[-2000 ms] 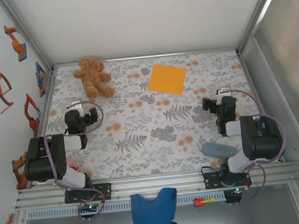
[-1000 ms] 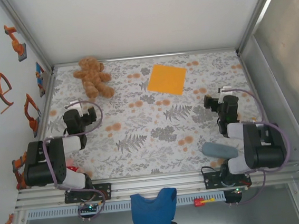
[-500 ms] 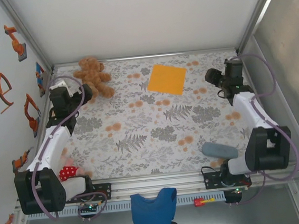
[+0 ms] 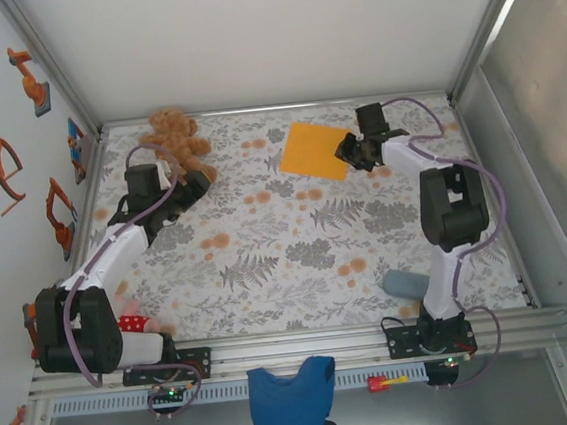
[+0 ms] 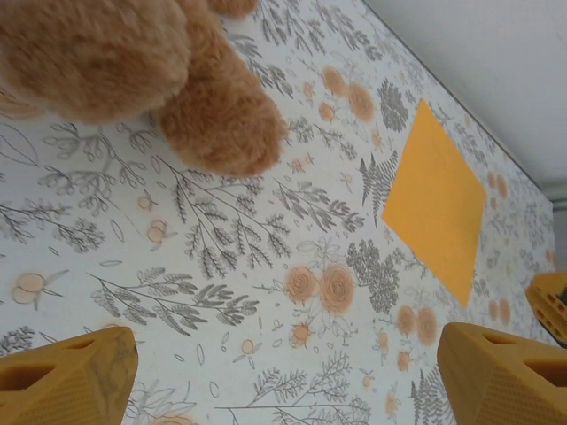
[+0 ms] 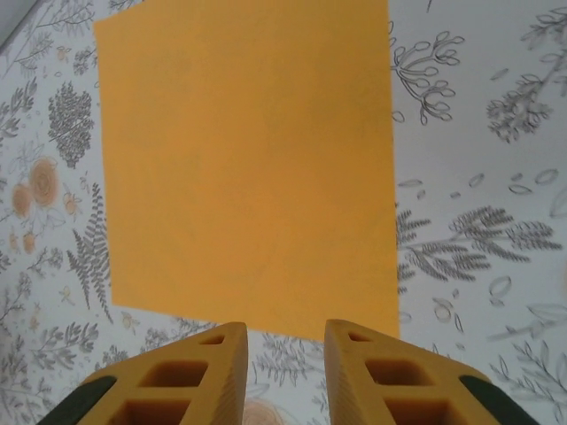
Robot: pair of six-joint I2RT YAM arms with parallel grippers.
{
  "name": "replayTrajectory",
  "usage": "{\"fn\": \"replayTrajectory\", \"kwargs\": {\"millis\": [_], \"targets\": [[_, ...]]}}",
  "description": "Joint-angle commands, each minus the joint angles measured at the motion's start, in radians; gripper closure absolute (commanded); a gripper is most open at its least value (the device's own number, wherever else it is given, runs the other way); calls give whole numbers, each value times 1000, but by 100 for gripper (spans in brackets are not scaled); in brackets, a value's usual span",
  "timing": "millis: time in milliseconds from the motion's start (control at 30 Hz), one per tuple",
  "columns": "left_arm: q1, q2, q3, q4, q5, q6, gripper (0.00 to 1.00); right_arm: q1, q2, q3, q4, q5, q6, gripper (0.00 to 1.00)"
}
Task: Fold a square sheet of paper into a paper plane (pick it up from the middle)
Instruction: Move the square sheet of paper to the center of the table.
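The square sheet of paper lay flat and unfolded on the floral table cover, toward the far edge and right of centre, turned slightly off square to the table's sides. Its surface was smooth, plain orange side up. The right gripper was reached out to the far end of the table, at about the middle of the sheet's right-hand edge, with the right arm stretched long from its base. In the right wrist camera its two yellow fingers pointed at the sheet, tips level with the paper's near edge. The jaws were parted by a narrow gap, through which the cover and the paper's edge showed. Could not tell whether the tips touched the paper or hung just above it. The left gripper was out over the far left part of the table, just beside the teddy bear, by its lower leg, and well apart from the sheet. In the left wrist camera its jaws were spread wide, released and empty, with bare cover between them. The bear's leg was close ahead and the sheet farther off to the right. The bear lay in the far left corner. A grey roll lay near the right arm's base. A red spotted item lay near the left arm's base, partly hidden by the arm. A blue cloth hung over the front rail, off the table cover.
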Motion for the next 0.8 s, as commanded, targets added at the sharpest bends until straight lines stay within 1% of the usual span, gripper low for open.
{"fn": "replayTrajectory", "kwargs": {"millis": [0, 33, 100, 200, 400, 600, 700, 767], "targets": [[-20, 18, 14, 18, 32, -36, 18, -1, 87, 103, -19, 17, 62, 74], [-25, 24, 17, 15, 36, -32, 20, -1, 116, 135, -29, 20, 64, 76], [-34, 31, 24, 9, 31, -33, 21, 1, 172, 190, -49, 27, 64, 80], [-45, 41, 31, 3, 26, -31, 22, -1, 232, 253, -63, 59, 59, 83], [-64, 57, 40, 0, 21, -30, 25, -1, 315, 332, -126, 97, 49, 85], [-76, 73, 51, -8, 15, -33, 24, -2, 324, 303, -208, 71, 15, 85], [-83, 93, 62, -15, 18, -33, 24, -1, 299, 248, -249, 57, -7, 85], [-89, 108, 68, -11, 26, -33, 24, 1, 274, 202, -268, 19, -31, 85]]}}
